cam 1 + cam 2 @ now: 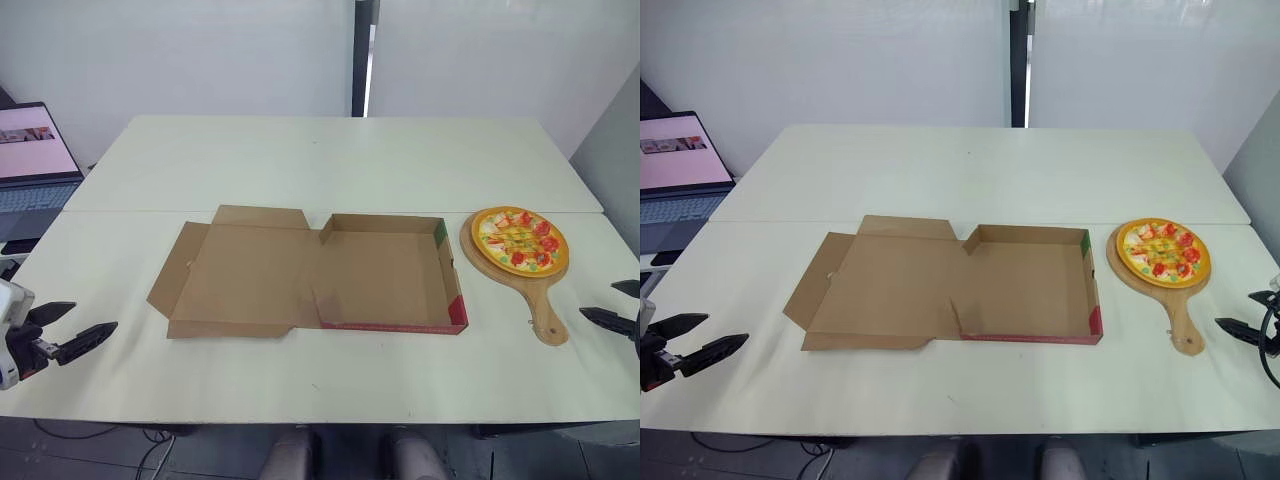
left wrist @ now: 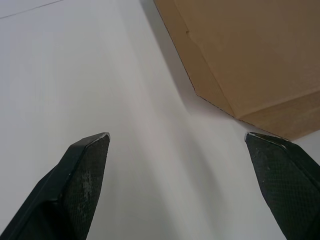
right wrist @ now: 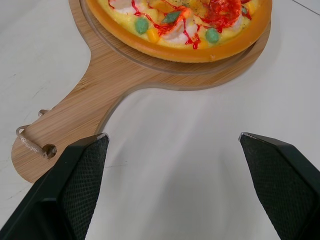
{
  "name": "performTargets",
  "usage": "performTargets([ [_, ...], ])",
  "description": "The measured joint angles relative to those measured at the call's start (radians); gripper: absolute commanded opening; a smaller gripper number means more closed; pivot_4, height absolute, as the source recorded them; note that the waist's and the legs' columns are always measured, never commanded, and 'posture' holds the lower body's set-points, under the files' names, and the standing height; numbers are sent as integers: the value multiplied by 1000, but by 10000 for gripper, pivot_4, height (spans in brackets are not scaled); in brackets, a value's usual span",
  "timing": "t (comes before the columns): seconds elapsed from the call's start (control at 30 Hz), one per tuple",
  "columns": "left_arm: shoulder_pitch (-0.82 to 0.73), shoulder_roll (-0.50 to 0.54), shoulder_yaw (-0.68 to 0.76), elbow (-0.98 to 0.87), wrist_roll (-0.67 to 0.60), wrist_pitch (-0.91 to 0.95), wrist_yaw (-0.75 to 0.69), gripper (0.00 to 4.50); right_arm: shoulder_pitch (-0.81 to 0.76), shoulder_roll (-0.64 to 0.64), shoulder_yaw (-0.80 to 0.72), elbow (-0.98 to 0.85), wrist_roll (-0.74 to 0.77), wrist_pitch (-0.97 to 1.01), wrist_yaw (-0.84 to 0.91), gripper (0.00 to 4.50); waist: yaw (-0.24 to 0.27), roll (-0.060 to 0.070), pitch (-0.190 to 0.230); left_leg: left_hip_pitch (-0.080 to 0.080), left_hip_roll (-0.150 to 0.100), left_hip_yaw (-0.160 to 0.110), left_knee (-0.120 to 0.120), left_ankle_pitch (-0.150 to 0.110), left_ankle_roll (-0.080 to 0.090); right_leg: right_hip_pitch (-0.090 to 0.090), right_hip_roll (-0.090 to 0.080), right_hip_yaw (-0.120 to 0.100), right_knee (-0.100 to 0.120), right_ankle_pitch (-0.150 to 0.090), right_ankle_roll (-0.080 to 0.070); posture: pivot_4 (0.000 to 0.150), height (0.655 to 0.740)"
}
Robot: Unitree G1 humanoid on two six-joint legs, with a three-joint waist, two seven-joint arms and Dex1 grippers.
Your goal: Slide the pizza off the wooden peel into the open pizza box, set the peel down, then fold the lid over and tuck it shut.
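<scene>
Bearing one pizza (image 1: 519, 240): one wooden peel (image 1: 545, 315)

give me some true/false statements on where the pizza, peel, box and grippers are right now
1. The pizza sits on the wooden peel. True.
2. The pizza box is shut. False: it lies open, its lid flat on the table toward the robot's left.
3. The peel lies to the robot's right of the box. True.
4. The right gripper is clamped on the peel's handle. False: it is open, holds nothing and is apart from the handle.
5. The left gripper is open near a corner of the lid. True.
6. The laptop stands beside the pizza. False: it sits past the table's left edge, far from the pizza.
</scene>
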Motion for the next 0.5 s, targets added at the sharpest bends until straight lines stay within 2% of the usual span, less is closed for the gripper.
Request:
performTargets([
  [0.5,36,0,0,-43,-42,18,-83,45000,0,0,0,31,-1,-44,9,44754,0,0,0,0,0,0,0,0,0,0,0,0,0,0,0,1500,7281],
])
